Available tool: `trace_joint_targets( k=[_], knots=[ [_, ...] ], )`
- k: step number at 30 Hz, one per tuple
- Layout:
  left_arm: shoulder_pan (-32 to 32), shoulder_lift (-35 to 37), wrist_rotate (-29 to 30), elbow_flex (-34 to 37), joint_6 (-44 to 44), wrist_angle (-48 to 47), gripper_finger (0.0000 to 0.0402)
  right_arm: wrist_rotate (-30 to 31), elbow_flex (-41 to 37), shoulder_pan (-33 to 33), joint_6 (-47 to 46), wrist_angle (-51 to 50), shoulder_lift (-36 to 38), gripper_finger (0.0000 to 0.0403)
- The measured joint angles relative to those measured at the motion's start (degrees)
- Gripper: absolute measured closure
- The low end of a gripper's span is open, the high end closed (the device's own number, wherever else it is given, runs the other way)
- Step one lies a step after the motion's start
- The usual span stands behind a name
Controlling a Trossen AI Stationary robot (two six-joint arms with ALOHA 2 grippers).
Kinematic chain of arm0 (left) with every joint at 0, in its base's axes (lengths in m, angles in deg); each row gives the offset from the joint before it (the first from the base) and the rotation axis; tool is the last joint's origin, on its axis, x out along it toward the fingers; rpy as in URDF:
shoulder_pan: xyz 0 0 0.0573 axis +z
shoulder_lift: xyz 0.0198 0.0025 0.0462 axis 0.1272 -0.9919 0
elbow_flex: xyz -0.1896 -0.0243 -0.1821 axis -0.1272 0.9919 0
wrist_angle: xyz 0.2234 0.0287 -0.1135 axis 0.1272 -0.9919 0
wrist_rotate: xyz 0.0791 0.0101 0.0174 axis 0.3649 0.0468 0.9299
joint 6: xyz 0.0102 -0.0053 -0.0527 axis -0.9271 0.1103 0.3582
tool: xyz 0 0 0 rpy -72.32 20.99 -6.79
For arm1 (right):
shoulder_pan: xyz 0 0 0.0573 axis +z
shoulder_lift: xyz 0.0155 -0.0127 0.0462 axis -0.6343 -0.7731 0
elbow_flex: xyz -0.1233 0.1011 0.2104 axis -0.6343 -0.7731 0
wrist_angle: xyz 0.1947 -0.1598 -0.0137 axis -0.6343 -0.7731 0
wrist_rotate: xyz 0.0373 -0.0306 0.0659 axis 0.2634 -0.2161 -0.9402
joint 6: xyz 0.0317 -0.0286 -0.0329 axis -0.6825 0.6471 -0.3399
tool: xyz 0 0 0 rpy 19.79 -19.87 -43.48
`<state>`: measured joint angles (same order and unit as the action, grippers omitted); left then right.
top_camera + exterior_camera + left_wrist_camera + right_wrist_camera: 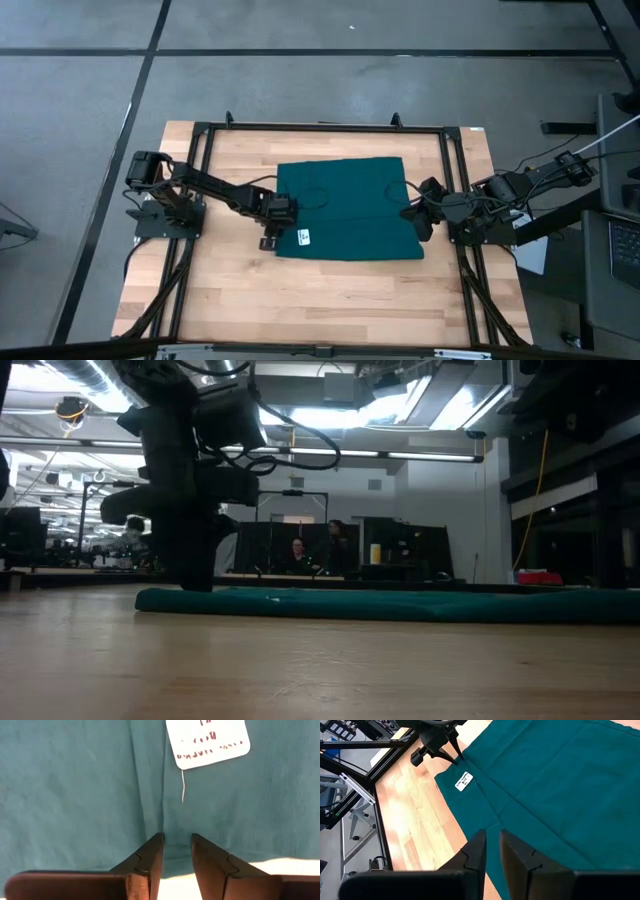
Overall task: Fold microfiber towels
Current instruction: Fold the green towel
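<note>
Folded dark teal microfiber towel (350, 208) flat on wooden desk (300, 290); left gripper (275, 237) and right gripper (417, 213) jaws slightly parted at opposite edges, gripping nothing.

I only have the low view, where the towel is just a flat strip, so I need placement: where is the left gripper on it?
Observer: The left gripper is at the left edge of the towel, right beside the white label.
Operator: Is it gripping cloth?
Observer: It doesn't look so. In its wrist view, the jaws stand slightly apart over the towel's edge with nothing pinched between them.
Operator: And the other arm?
Observer: The right gripper is at the towel's opposite edge, about midway along it.
</note>
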<state>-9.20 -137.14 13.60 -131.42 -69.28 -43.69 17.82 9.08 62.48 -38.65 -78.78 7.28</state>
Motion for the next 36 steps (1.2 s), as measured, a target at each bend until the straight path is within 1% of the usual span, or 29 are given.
trace_joint_targets(
  k=[5,13,16,19,27,32,36],
  knots=[
    [0.00,0.00,-0.01,0.00,0.89,2.45,0.0314,-0.03,0.00,0.00,-0.02,0.00,0.00,0.0354],
    [0.00,-0.01,-0.84,0.00,1.50,1.79,0.0337,-0.03,0.00,0.00,-0.02,0.00,0.00,0.0348],
    [0.00,-0.01,-0.16,0.00,1.44,1.74,0.0344,-0.05,0.00,0.00,-0.03,0.00,0.00,0.0350],
    [0.00,0.00,1.30,0.00,0.80,1.78,0.0344,-0.05,0.00,0.00,0.00,0.00,0.00,0.0355],
    [0.00,-0.03,1.33,0.00,0.73,2.19,0.0336,-0.09,0.00,0.00,0.26,0.00,0.00,0.0357],
    [0.00,-1.66,-0.81,-0.19,1.45,2.28,0.0337,-0.29,0.00,0.00,0.26,0.00,0.00,0.0349],
    [0.04,-3.75,-2.75,-0.37,2.69,2.92,0.0337,-1.06,0.00,0.03,0.28,0.00,0.00,0.0351]
  ],
)
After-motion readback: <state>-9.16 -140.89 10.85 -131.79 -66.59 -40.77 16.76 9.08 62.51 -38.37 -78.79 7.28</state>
